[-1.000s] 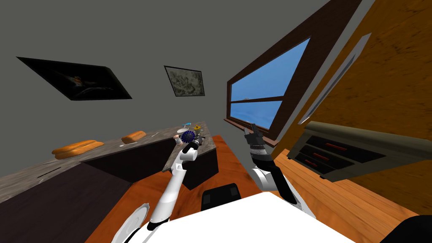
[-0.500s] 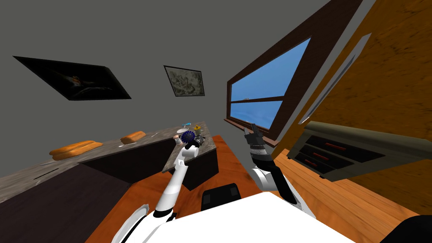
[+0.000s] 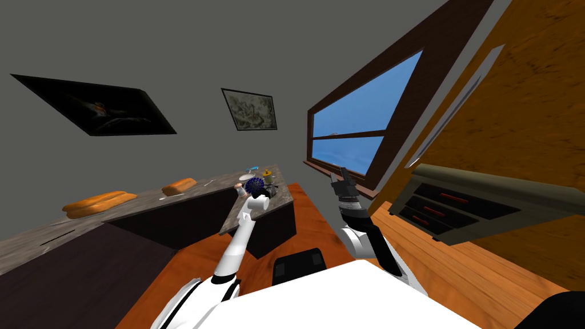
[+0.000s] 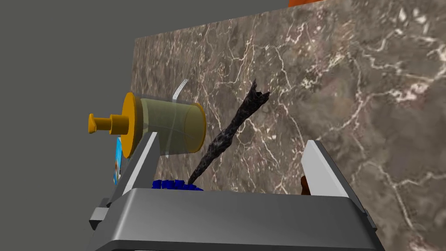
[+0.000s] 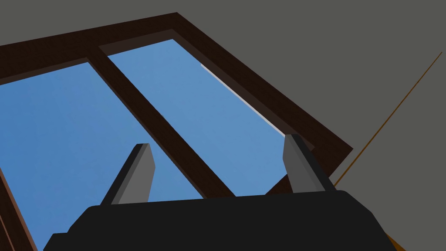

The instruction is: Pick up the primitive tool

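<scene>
The left gripper's (image 4: 231, 138) two fingers (image 4: 146, 163) stand wide apart, about a third of the frame, and grip nothing. Between them lies the tool (image 4: 238, 117), a thin, dark, gnarled stick with a ragged far tip. It touches neither finger and sits a little closer to the finger on the jar's side. Its near end runs down behind the gripper's dark body.

Just beside that near end a blue spiky thing (image 4: 176, 184) peeks over the body's edge. Past the same finger stands a jar (image 4: 174, 126), clear and yellowish, with an orange cap and knob, and part of it is hidden by the fingertip. A small blue-and-white item (image 4: 117, 163) shows on that finger's outer side, too cut off to name. By the other finger a reddish-brown scrap (image 4: 305, 186) is barely visible. All of these sit on the counter (image 4: 348, 109), brown marble with pale veins.

In the head view the left arm reaches up to the counter's end, just left of centre, where the blue thing (image 3: 255, 184) and jar (image 3: 267, 172) cluster. Two orange loaves (image 3: 100, 201) (image 3: 179, 185) lie on the counter at middle left.

The right gripper (image 5: 217, 143) is raised just right of centre in the head view, with its fingers spread wide and nothing held.
</scene>
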Available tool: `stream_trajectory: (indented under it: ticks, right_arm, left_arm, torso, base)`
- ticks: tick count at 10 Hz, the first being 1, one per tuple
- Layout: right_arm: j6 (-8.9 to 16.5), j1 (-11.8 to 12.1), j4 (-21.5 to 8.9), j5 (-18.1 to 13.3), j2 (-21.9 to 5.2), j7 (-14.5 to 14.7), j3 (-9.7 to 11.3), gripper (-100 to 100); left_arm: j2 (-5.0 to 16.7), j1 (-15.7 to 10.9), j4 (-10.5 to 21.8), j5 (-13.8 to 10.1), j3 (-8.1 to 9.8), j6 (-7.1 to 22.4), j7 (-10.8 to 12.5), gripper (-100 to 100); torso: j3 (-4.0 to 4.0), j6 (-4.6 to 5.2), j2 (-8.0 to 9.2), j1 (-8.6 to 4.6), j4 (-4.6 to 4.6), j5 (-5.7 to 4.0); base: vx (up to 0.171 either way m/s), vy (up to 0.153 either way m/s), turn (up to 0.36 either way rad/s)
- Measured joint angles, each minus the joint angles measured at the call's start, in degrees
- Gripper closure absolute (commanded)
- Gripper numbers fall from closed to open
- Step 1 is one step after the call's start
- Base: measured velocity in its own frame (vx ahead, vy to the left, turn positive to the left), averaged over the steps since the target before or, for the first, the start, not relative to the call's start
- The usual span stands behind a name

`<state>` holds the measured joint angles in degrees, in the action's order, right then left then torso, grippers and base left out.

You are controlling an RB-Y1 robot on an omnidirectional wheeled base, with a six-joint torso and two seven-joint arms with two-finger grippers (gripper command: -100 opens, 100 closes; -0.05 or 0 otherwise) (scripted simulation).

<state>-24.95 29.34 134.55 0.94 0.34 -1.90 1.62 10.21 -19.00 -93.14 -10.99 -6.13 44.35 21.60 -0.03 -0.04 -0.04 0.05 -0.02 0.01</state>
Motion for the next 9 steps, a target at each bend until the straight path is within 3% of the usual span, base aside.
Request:
stream_trajectory:
  ticks: [9]
  right_arm:
    - [0.00,0.00,0.00,0.00,0.00,0.00,0.00,0]
  left_arm:
    - [0.81,-5.78,6.16,-2.47,0.35,13.15,0.91,-100]
  torso:
    - [0.00,-0.01,0.00,0.01,0.00,0.00]
  base:
    - [0.016,0.016,-0.006]
